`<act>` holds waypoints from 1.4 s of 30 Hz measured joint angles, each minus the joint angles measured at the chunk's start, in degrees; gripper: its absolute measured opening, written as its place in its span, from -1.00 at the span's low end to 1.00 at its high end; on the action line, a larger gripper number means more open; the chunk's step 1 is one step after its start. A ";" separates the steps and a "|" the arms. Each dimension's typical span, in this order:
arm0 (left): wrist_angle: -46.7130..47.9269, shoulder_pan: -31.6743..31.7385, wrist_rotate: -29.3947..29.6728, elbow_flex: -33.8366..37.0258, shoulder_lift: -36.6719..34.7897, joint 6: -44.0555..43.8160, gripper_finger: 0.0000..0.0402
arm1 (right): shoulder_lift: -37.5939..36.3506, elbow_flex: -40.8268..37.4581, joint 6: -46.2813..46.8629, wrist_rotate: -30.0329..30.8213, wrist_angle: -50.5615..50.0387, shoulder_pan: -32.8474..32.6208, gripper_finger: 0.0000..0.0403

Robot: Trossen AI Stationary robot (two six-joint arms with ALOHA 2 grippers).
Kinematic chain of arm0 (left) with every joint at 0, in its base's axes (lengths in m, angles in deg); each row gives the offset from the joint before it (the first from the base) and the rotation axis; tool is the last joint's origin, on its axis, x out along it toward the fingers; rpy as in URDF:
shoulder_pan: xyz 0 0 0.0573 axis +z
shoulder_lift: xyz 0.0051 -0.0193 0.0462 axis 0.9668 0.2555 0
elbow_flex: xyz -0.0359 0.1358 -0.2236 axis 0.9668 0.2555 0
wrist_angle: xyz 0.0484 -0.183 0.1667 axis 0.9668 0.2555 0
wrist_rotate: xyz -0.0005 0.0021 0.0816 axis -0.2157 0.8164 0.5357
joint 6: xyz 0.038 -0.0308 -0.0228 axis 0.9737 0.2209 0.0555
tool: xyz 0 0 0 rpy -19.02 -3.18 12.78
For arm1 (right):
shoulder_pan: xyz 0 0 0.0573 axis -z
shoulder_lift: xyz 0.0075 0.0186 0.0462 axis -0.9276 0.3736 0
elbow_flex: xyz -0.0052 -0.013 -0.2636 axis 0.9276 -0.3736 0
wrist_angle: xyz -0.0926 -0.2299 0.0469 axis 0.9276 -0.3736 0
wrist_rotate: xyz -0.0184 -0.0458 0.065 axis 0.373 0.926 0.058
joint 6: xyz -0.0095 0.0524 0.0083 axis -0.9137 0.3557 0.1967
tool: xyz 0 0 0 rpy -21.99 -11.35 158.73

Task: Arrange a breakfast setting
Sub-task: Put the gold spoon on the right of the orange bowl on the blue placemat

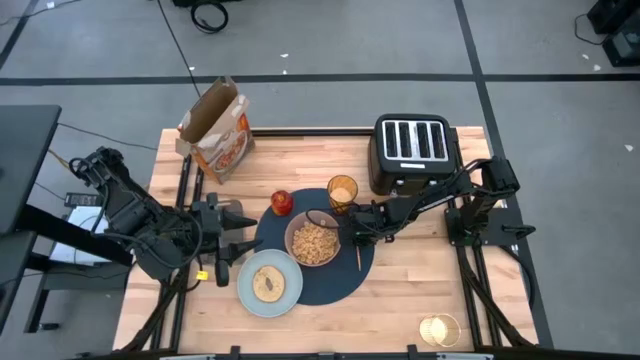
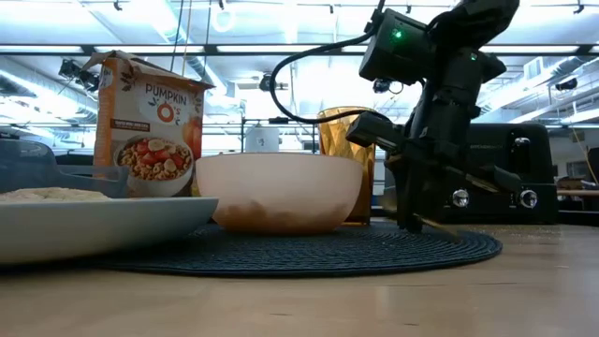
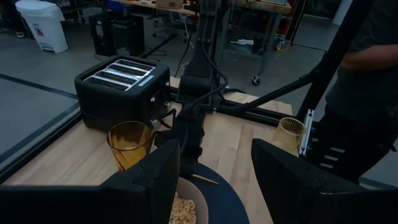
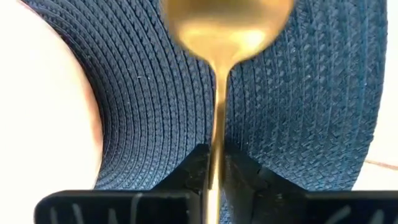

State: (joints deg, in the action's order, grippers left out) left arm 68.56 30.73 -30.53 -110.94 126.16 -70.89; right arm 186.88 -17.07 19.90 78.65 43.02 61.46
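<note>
The spoon (image 4: 217,93) is pinched by the right gripper (image 4: 213,163) fingers just beside the bowl (image 1: 313,239) on the placemat (image 1: 345,275); release is judged next, while the left gripper (image 3: 214,180), fingers spread, waits beside the plate (image 1: 269,283).

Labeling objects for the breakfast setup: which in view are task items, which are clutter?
Task items: navy placemat, pink bowl, plate, bagel, amber cup, apple, gold spoon in right end effector.

Clutter: toaster, cereal box, wire cup.

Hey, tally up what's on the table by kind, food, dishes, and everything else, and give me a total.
Food: 3, the cereal box, red apple, bagel.
Dishes: 5, the pink bowl, plate, amber cup, gold spoon, gold wire cup.
Other: 2, the navy placemat, toaster.
Total: 10.
</note>
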 joint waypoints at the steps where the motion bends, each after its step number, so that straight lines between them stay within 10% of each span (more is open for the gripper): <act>1: -0.02 0.00 0.00 0.00 0.00 0.00 0.02 | -0.02 0.00 0.00 0.15 -0.14 -0.12 -0.76; 14: -0.04 0.00 0.00 0.00 0.01 0.02 0.02 | -1.86 -0.13 1.36 2.09 -1.93 -1.13 -0.59; 42: -0.33 0.00 0.00 0.00 0.01 -0.07 0.02 | -2.45 -0.04 5.70 9.12 -8.05 -6.59 -0.98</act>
State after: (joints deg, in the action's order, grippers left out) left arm 68.23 30.73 -30.53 -110.94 126.17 -70.95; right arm 184.44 -17.11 25.60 87.77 34.97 54.87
